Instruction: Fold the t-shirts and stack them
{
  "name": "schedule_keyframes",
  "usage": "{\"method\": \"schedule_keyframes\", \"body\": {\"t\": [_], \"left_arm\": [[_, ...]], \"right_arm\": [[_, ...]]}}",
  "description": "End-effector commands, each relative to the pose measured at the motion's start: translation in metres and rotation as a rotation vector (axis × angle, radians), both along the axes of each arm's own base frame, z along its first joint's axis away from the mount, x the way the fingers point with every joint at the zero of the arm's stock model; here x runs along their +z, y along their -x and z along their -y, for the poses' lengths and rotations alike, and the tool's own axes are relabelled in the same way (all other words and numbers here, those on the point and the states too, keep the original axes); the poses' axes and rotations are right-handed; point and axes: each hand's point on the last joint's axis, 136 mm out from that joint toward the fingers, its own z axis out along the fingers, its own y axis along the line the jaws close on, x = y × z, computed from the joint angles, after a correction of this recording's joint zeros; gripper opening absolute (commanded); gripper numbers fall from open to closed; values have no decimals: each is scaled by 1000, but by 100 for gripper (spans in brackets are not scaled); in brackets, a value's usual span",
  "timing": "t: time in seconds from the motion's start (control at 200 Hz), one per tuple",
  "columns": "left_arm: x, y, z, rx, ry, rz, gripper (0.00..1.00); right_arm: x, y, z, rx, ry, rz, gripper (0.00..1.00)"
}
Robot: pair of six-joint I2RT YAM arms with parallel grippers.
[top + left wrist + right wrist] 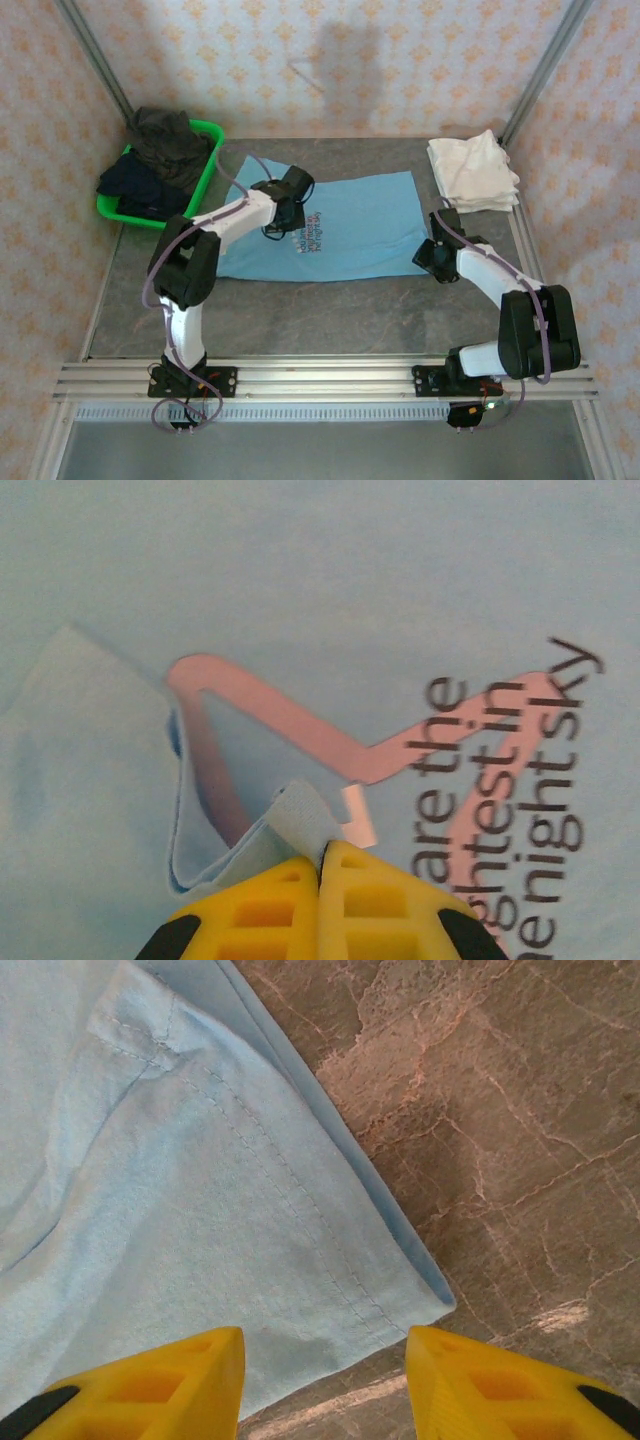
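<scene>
marbled table (330, 310) | centre: blue t-shirt (370, 215) (spread flat) | far right: white t-shirts (472, 172) | far left: green basket (213, 150)

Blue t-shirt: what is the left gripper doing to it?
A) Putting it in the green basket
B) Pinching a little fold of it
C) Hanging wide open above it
B: the left gripper has its jaws shut on a raised fold of the blue t-shirt.

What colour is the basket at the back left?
The basket is bright green, best seen in the top external view.
</scene>
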Motion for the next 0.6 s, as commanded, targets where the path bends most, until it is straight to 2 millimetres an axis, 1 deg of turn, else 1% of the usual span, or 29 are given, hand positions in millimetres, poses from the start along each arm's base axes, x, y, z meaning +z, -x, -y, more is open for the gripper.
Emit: {"method": "schedule_keyframes", "body": {"t": [0.0,0.03,0.055,0.14,0.19,0.21,0.24,0.305,0.355,0.38,0.395,0.42,0.515,0.56,0.595], "left_arm": [[-10,0,-2,-53,-103,-48,34],[-13,-1,-5,-51,-119,-61,49],[-16,0,-6,-50,-129,-73,57],[-16,0,-6,-51,-125,-77,69],[-8,0,-6,-48,-114,-58,76],[-4,0,-7,-45,-110,-50,80],[3,0,-9,-41,-107,-38,83],[18,0,-17,-23,-102,-11,87],[29,0,-28,2,-92,11,88],[27,1,-34,15,-92,8,90],[36,2,-38,24,-81,29,90],[39,3,-44,37,-74,36,91],[35,6,-69,88,-46,32,93],[29,8,-81,113,-46,15,90],[24,8,-87,122,-46,1,84]], "right_arm": [[-5,4,2,-1,16,-15,46],[-4,5,2,2,14,-17,46],[-4,5,2,3,14,-18,46],[0,5,2,3,17,-11,46],[4,4,1,6,12,-2,46],[6,4,0,7,9,2,46],[8,3,0,9,7,10,46],[13,2,-2,11,1,26,46],[15,0,-4,15,-1,34,46],[16,0,-4,17,-1,37,46],[15,0,-5,18,-1,35,46],[15,-1,-4,17,0,36,46],[12,-1,-6,22,0,31,45],[11,-2,-7,24,-1,27,45],[9,-2,-7,25,0,21,45]]}}
